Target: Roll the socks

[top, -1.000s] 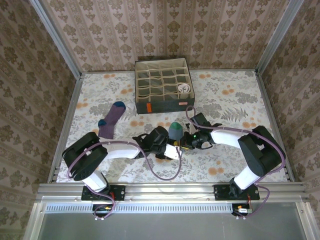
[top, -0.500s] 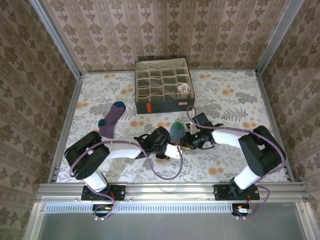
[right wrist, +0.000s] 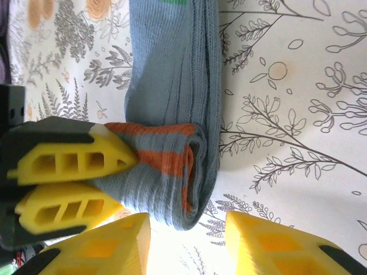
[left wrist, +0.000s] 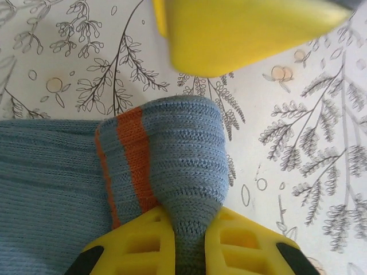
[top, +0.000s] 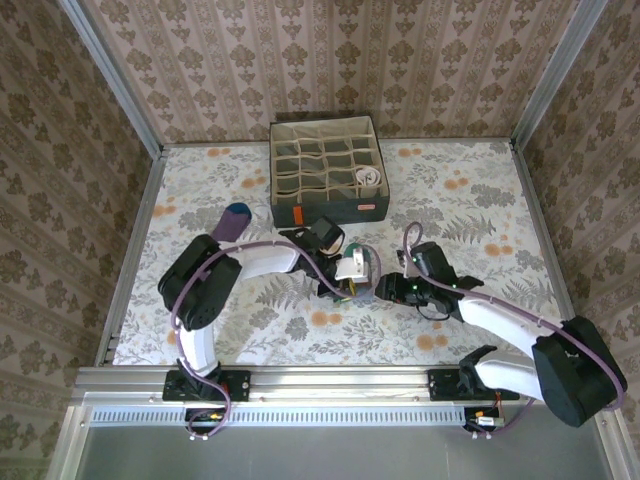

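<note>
Left tool [top: 352, 278] is seen from above at the middle of the floral surface [top: 470, 200], closed on the grey-blue striped sock [top: 368, 268], with the right tool [top: 388, 290] set just beside it. A purple sock [top: 236, 218] is partly covered by the left arm. A grey compartment box [top: 330, 208] is placed at the far edge, and a white rolled sock [top: 370, 178] is lodged in one cell.

From the left wrist, an orange-banded fold of the striped sock [left wrist: 172, 149] is pinched tight between the yellow fingers [left wrist: 143, 246].

From the right wrist, the right tool's [right wrist: 186, 246] jaws are held apart, and the sock's folded end is found at the gap between their tips.
</note>
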### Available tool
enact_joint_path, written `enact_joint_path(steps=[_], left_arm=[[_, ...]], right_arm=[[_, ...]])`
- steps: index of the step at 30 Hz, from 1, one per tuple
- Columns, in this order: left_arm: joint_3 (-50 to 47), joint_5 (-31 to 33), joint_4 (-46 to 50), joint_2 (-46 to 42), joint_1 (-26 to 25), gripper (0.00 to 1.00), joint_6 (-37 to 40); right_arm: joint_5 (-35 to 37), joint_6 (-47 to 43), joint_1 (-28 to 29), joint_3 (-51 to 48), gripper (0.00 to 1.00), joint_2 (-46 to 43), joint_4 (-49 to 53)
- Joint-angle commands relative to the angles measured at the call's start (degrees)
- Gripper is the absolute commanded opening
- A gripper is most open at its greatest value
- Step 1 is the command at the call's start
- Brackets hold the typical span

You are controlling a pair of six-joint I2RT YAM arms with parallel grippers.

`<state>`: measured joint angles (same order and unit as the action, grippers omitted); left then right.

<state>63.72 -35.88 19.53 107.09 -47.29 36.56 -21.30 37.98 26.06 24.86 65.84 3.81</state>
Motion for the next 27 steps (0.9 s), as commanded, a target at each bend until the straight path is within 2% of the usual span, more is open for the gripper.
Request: enact_joint_path(steps=[1, 7, 14, 21, 27], left_arm=[[1.7, -9.4, 11.7, 4.6, 1.8, 0.00, -4.9], [7.4, -15.5, 20.0, 11.1, 3.7, 0.00, -3.3], [8.7, -18.9, 19.9, 12.9, 5.1, 0.00, -4.7], [8.8, -17.5, 17.5, 13.0, 5.8, 0.00, -6.3], [8.0, -15.7, 13.3, 12.5, 6.3, 0.00, -9.4]], right_arm=[[0.2, 0.4, -0.2, -1.9, 0.46, -2.1, -4.7], [-3.2, -0.6, -0.2, -0.5, 0.48, 1.8, -7.3], [-6.3, -0.2, -0.1, 3.0, 0.44, 9.2, -8.5], [-8.9, 1.0, 0.7, 6.1, 0.44, 15.4, -8.5], [-7.6, 2.3, 1.3, 4.6, 0.46, 11.4, -7.2]])
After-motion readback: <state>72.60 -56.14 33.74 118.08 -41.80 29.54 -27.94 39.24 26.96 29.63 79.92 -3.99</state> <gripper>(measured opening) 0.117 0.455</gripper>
